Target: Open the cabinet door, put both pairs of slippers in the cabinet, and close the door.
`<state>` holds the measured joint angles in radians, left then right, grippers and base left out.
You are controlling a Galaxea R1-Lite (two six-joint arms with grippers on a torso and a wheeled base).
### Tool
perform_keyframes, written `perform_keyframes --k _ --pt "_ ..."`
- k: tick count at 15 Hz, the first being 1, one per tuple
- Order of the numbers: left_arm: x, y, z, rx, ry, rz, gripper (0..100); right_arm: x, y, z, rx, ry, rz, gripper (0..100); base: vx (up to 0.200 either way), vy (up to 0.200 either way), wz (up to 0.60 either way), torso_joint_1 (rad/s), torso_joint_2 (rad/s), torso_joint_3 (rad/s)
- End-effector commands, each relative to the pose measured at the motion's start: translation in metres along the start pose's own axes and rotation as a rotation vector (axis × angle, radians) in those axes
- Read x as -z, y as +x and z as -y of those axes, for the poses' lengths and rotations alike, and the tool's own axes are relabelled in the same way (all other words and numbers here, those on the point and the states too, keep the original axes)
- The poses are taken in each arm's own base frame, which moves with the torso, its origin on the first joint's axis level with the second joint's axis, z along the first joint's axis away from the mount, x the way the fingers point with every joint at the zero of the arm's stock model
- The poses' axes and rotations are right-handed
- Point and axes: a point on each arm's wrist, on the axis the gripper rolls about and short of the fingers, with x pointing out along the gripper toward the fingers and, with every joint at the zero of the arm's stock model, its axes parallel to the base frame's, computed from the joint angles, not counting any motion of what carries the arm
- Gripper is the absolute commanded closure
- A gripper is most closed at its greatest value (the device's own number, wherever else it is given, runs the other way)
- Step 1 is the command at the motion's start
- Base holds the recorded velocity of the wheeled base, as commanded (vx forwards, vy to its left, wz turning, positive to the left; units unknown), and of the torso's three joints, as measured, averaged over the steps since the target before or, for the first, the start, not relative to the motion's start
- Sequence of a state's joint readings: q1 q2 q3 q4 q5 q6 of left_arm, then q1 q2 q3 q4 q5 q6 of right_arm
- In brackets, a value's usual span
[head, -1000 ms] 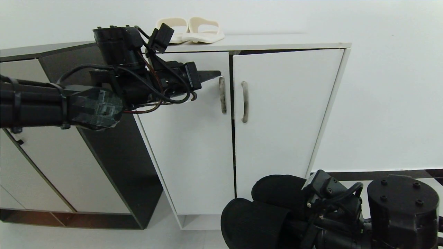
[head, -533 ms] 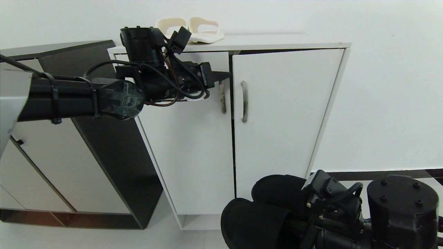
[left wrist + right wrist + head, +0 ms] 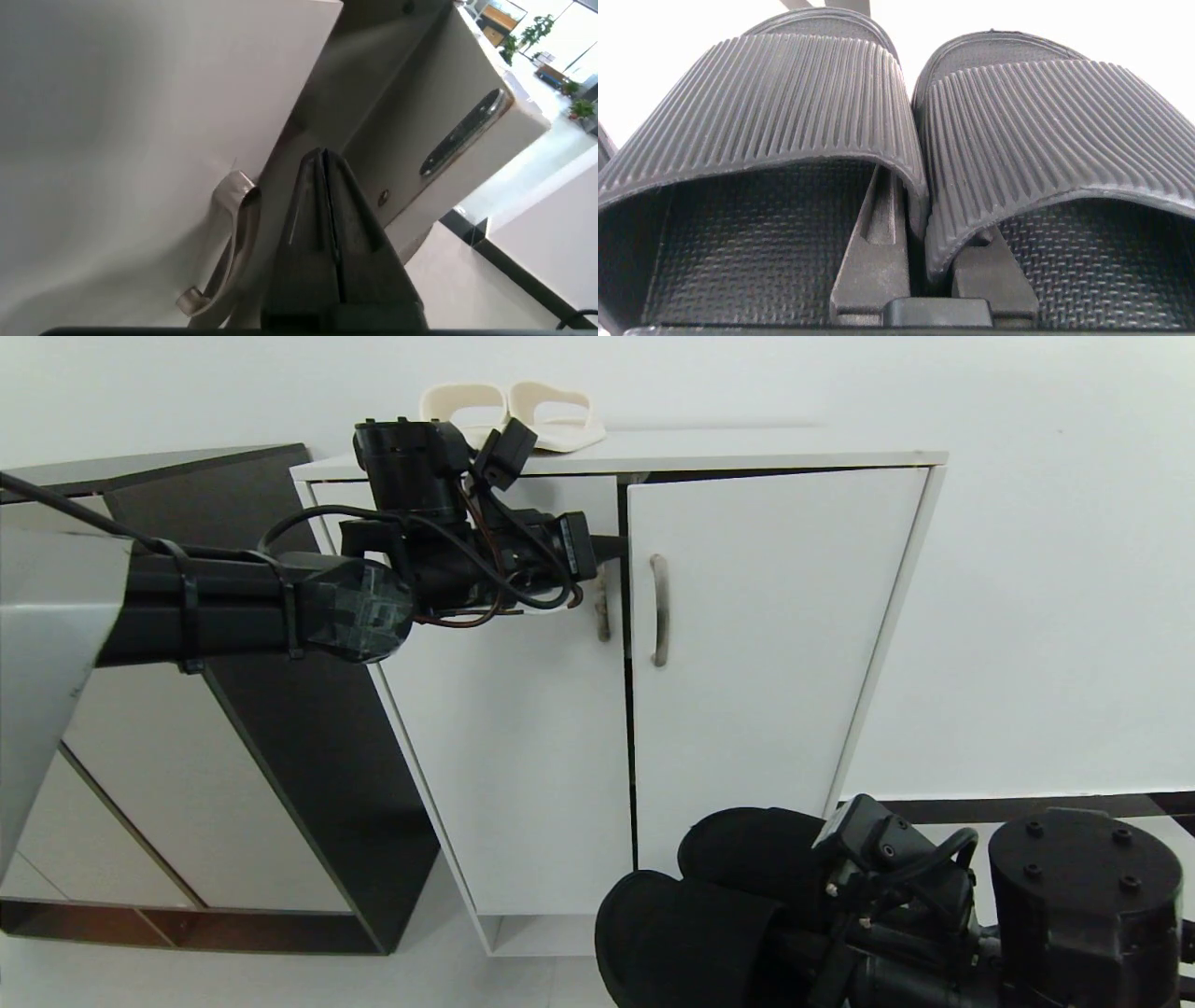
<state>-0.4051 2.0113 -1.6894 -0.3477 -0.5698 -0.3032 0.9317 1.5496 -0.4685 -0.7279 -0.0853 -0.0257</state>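
Though both doors look nearly closed, the closest thing to me is the right gripper [image 3: 926, 273], low in front of the cabinet [image 3: 747, 458]. It is clamped on the pair of black slippers [image 3: 709, 896]. One finger sits inside each slipper under the ribbed strap, pinching the two adjoining sides together so the pair hangs side by side.

Further in and higher up, the left gripper [image 3: 609, 547] reaches across the left door [image 3: 523, 756]. Its fingers [image 3: 338, 215] are pressed flat against each other with nothing between them. The tip is at the dark seam where the two doors meet, right at the upper end of the left door handle [image 3: 603, 614].

The right door [image 3: 766, 644] stands slightly ajar — a dark gap shows along its top edge — and its handle [image 3: 659, 611] is untouched.

Farthest back, the pair of cream slippers [image 3: 523, 415] lies on the cabinet top, close to the wall — well apart from either gripper. A dark cabinet [image 3: 308, 756] stands against the white one's left side.
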Motion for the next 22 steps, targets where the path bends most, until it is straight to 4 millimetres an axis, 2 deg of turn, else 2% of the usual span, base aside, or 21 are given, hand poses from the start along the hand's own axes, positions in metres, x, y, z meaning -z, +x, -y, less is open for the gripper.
perform_keyframes --k 1,5,10,13,14,16,18,21,22 --pt "0.001 0.001 -0.001 -0.007 -0.001 0.001 100 0.0 0.001 -0.001 -0.002 -0.002 -0.004 100 0.0 0.0 0.0 0.0 0.0 0.0" --pt "0.001 0.002 0.003 0.002 -0.001 0.0 100 0.001 0.004 -0.008 -0.018 -0.011 -0.01 100 -0.2 0.0 0.0 0.002 0.0 0.002" --pt "0.013 0.016 0.045 0.105 -0.005 -0.038 100 -0.002 0.008 -0.015 0.01 -0.011 -0.006 100 -0.2 0.0 0.0 0.004 0.0 0.004" --pt "0.013 0.012 0.044 0.094 -0.005 -0.037 100 -0.008 0.017 -0.015 0.085 0.043 0.007 100 -0.2 0.0 0.0 0.004 0.0 0.002" --pt "0.011 0.001 0.038 0.032 -0.003 -0.028 100 -0.01 0.025 -0.015 0.137 0.056 0.006 100 -0.2 0.0 0.0 0.002 0.0 0.002" --pt "0.008 -0.029 0.041 -0.108 0.031 0.045 100 -0.018 0.045 -0.015 0.238 0.106 0.023 100 0.0 0.0 0.0 0.0 0.0 0.0" --pt "0.007 -0.077 0.058 -0.246 0.055 0.122 100 -0.032 0.071 -0.012 0.395 0.159 0.07 100 0.0 0.0 0.0 0.0 0.0 0.0" --pt "0.019 -0.156 0.087 -0.466 0.134 0.154 100 -0.053 0.113 0.022 0.597 0.208 0.115 100 0.0 0.0 0.0 0.0 0.0 0.0" --pt "0.022 -0.165 0.09 -0.5 0.144 0.157 100 -0.055 0.116 0.027 0.616 0.211 0.113 100 0.0 0.0 0.0 0.0 0.0 0.0"
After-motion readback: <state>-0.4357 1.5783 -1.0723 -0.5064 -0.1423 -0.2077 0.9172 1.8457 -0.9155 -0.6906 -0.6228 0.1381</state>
